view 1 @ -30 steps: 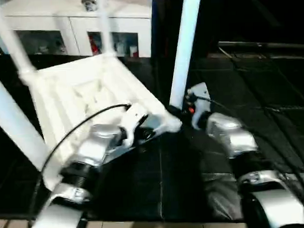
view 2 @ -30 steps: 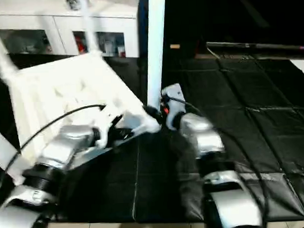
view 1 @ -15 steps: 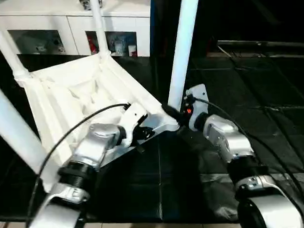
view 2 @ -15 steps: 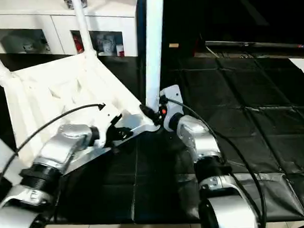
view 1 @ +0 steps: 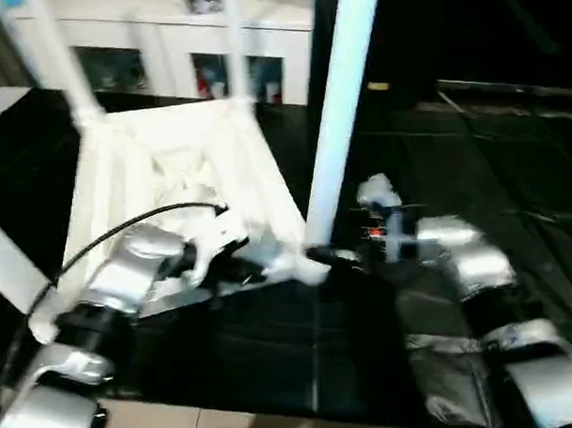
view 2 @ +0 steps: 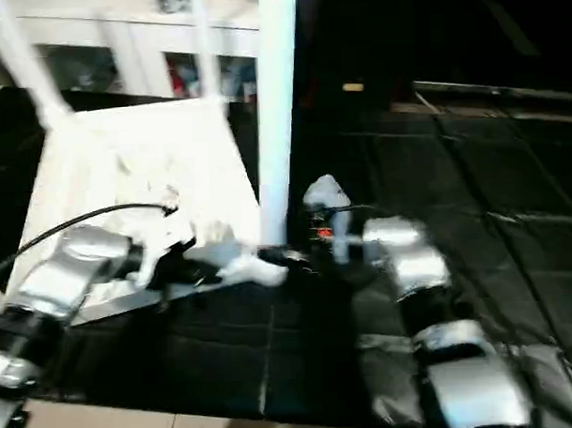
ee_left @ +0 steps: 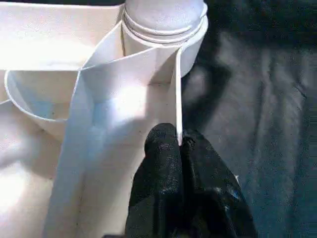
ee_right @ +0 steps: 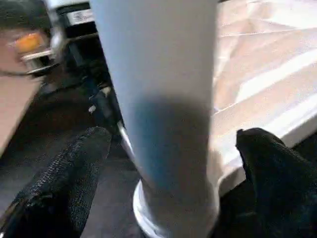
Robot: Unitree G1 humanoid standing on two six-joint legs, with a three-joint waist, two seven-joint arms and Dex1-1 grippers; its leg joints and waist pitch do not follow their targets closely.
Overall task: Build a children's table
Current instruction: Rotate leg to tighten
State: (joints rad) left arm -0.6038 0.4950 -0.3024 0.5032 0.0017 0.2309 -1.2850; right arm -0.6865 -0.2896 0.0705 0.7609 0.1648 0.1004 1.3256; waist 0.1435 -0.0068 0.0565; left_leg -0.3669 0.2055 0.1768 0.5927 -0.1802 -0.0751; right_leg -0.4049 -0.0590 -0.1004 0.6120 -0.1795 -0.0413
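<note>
Table top (view 1: 172,171): white plastic, lying upside down on the black padded floor mat (view 1: 472,151), ribbed underside facing up, one corner turned toward the robot.
Near leg (view 1: 343,109): white round tube standing upright in the socket of that near corner, rising past the top of the head views.
Other legs: two more tubes stand at the far corners, one at the far left (view 1: 60,62) and one at the far right (view 1: 233,47); a fourth (view 1: 11,271) crosses the left edge of the head view.
Left gripper (ee_left: 179,144): fingers pinched together on a thin upright rib of the table top, just beside the near corner socket.
Right gripper (ee_right: 166,144): fingers spread wide on either side of the near leg, low down by its base; neither pad is seen pressing on the tube.
Cabinet (view 1: 149,50): white, glass-doored, along the back behind the table.
</note>
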